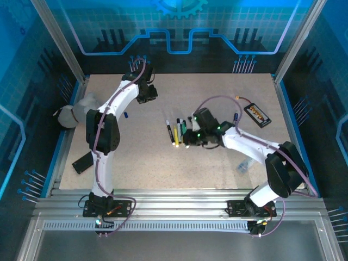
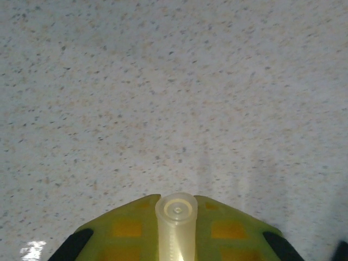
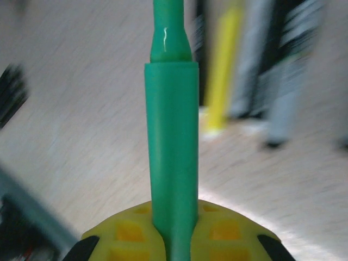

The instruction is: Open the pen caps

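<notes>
Speckled tabletop (image 2: 163,81): left gripper (image 2: 175,231) pinches a pale cylindrical cap (image 2: 176,209), right gripper (image 3: 174,234) clamps a green pen (image 3: 171,136).

Row of pens (image 1: 176,130) lies mid-surface (image 1: 217,92). Right tool (image 1: 190,140) is at the row's near-right end, with a pen (image 3: 171,136) in it. Left tool (image 1: 145,97) is far-left, well apart, with a pen cap (image 2: 175,217) in it. Slab (image 1: 82,162) lies at the near-left edge, wired box (image 1: 257,114) far-right.
</notes>
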Controlling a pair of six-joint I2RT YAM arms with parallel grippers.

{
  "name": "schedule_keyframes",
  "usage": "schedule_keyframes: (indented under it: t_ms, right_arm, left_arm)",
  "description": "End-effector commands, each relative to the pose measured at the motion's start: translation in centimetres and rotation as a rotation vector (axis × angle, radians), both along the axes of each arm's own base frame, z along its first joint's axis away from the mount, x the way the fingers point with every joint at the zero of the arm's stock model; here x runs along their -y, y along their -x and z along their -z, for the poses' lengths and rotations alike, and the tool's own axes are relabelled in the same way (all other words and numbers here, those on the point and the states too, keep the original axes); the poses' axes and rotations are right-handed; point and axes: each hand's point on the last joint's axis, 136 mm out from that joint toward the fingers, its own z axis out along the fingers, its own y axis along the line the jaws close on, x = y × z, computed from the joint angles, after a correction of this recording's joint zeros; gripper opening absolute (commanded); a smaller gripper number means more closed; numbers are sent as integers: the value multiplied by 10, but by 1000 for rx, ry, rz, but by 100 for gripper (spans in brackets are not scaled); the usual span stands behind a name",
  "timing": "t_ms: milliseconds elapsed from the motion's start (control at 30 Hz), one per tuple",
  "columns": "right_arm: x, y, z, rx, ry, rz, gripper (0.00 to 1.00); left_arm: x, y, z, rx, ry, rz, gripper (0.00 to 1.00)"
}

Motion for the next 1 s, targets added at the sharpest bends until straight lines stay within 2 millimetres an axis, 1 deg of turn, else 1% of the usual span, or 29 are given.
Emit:
schedule_keyframes:
  t_ms: [0, 33, 100, 200, 300, 367, 467, 667, 733, 833, 900, 967]
  right_arm:
    - [67, -39, 21, 22, 276, 123, 0]
    - [80, -51, 27, 6, 307, 152, 0]
    - [100, -71, 33, -9, 351, 184, 0]
    - [132, -94, 44, -31, 467, 224, 0]
    - [155, -111, 58, -82, 506, 260, 0]
    - [168, -118, 66, -115, 524, 284, 0]
    - [184, -123, 75, -148, 555, 309, 0]
    - [202, -125, 81, -171, 581, 344, 0]
    - [210, -123, 85, -185, 608, 355, 2]
    - [221, -119, 91, -208, 635, 370, 8]
    - [227, -117, 93, -221, 648, 384, 10]
    - [233, -116, 93, -228, 653, 397, 15]
  left_arm:
    - [-33, 26, 22, -97, -112, -12, 0]
    - [-39, 29, 29, -113, -124, -19, 0]
    - [-53, 34, 40, -144, -156, -38, 0]
    - [-68, 37, 54, -175, -208, -52, 0]
    - [-75, 38, 65, -202, -233, -56, 0]
    - [-77, 39, 72, -222, -236, -54, 0]
    - [-81, 41, 82, -258, -255, -52, 0]
    - [-90, 42, 95, -298, -274, -61, 0]
    - [-92, 43, 97, -307, -276, -66, 0]
    - [-93, 43, 99, -315, -279, -65, 11]
    - [-92, 43, 100, -315, -277, -66, 14]
    - [-92, 43, 100, -317, -274, -65, 18]
